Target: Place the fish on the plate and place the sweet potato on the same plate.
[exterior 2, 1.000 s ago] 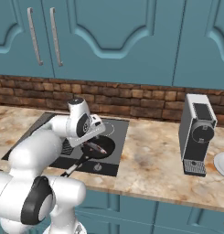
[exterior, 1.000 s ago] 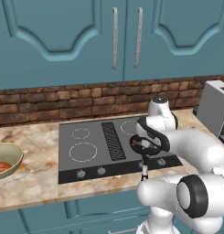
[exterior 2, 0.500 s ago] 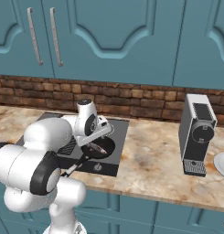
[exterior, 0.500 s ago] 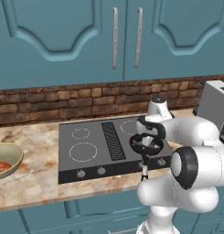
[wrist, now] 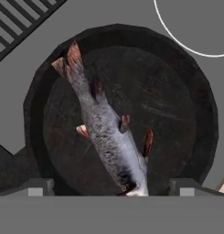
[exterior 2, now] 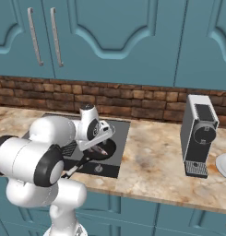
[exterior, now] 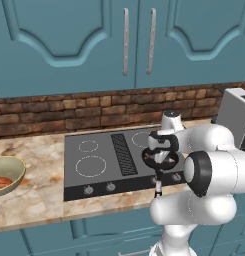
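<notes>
The grey-silver fish (wrist: pixel 109 132) lies slantwise in a black frying pan (wrist: pixel 177 119) on the cooktop, its tail toward the upper left of the hand view. My gripper (wrist: pixel 113 186) hangs open just above the pan, one fingertip on each side of the fish's head, holding nothing. The base views show the gripper (exterior: pixel 162 149) (exterior 2: pixel 103 132) over the pan (exterior: pixel 162 161) (exterior 2: pixel 101 150). The sweet potato (exterior: pixel 2 181) rests in a yellowish-green bowl (exterior: pixel 17 168) at the far left of the counter. The white plate (exterior 2: pixel 223 164) sits at the far right edge, beyond the coffee machine.
A dark cooktop (exterior: pixel 96 165) with a centre grille holds the pan on its right front ring. A grey coffee machine (exterior 2: pixel 199 133) stands on the marble counter between the cooktop and the plate. Brick backsplash and teal cabinets rise behind.
The arm's elbow has swung outward while the hand stays over the pan. The gripper remains open and the fish has not moved.
</notes>
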### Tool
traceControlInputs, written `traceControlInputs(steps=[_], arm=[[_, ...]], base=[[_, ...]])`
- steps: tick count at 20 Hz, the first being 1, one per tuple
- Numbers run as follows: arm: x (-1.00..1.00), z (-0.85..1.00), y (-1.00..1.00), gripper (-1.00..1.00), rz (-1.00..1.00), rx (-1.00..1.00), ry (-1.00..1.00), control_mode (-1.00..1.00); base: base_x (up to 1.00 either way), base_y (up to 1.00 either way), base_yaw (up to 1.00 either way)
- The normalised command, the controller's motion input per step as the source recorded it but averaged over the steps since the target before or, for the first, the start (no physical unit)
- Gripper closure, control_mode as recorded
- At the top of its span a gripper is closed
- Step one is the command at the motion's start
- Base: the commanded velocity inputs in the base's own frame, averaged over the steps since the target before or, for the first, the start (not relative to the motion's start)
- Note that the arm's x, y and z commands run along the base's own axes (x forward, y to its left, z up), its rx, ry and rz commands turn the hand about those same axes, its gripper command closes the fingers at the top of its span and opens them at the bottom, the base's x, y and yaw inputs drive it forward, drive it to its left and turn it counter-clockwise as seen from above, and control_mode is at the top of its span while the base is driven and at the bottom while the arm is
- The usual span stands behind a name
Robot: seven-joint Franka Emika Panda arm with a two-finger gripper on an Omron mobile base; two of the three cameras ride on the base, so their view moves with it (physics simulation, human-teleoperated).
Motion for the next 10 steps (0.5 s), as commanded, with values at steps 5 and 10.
traceControlInputs(steps=[5,10], arm=[[0.00,-0.09,0.00,-1.00,0.00,0.00,0.00,-1.00],[0.00,-0.06,0.00,-1.00,0.00,0.00,0.00,-1.00]], base=[[0.00,0.00,0.00],[0.00,0.00,0.00]])
